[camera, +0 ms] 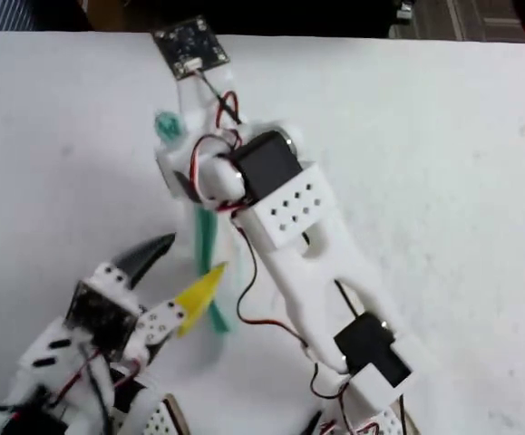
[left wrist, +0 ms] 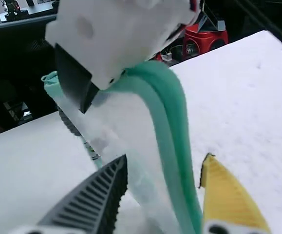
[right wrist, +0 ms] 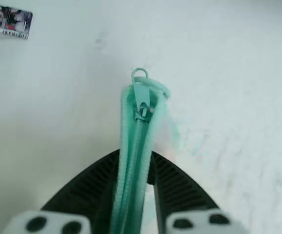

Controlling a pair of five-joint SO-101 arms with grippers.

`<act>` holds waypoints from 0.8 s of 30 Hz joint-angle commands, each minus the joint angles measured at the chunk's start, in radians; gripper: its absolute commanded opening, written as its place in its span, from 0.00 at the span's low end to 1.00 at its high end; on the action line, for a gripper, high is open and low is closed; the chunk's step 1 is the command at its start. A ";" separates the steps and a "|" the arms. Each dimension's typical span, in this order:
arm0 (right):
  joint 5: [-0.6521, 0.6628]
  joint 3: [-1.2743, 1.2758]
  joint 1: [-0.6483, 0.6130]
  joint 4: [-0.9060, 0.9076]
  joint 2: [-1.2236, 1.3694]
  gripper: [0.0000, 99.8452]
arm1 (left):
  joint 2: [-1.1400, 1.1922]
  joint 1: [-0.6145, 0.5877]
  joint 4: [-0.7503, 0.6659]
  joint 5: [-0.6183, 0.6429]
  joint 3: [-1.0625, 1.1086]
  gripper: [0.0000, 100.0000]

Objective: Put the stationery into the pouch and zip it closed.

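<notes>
Pouch (camera: 205, 240) stands on edge on table (camera: 443, 136), left of centre; zip pull (right wrist: 141, 93) at far end. Right pincer (right wrist: 136, 160) clamped on zip edge. Left pincer (left wrist: 165, 163) apart, straddling near end.

Overall: bright, even, diffuse light; the white worktop (camera: 461, 154) is close to washed out in the high view
Shadows: faint and soft-edged, a pale grey patch on the worktop beside the right arm (camera: 307, 263)
Glare: the worktop burns to plain white in the left wrist view
Dark parts: the room beyond the worktop's far edge lies dim
Right wrist view: the worktop greys towards the left side
</notes>
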 commanded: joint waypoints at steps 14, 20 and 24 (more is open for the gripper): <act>0.012 -0.066 0.231 -0.038 -0.076 0.02 | 0.004 -0.246 0.048 0.034 -0.213 0.26; 0.018 0.153 0.384 -0.140 -0.077 0.02 | 0.004 -0.404 -0.189 0.196 0.011 0.26; 0.021 0.410 0.484 -0.326 -0.081 0.02 | 0.004 -0.429 -0.325 0.264 0.152 0.26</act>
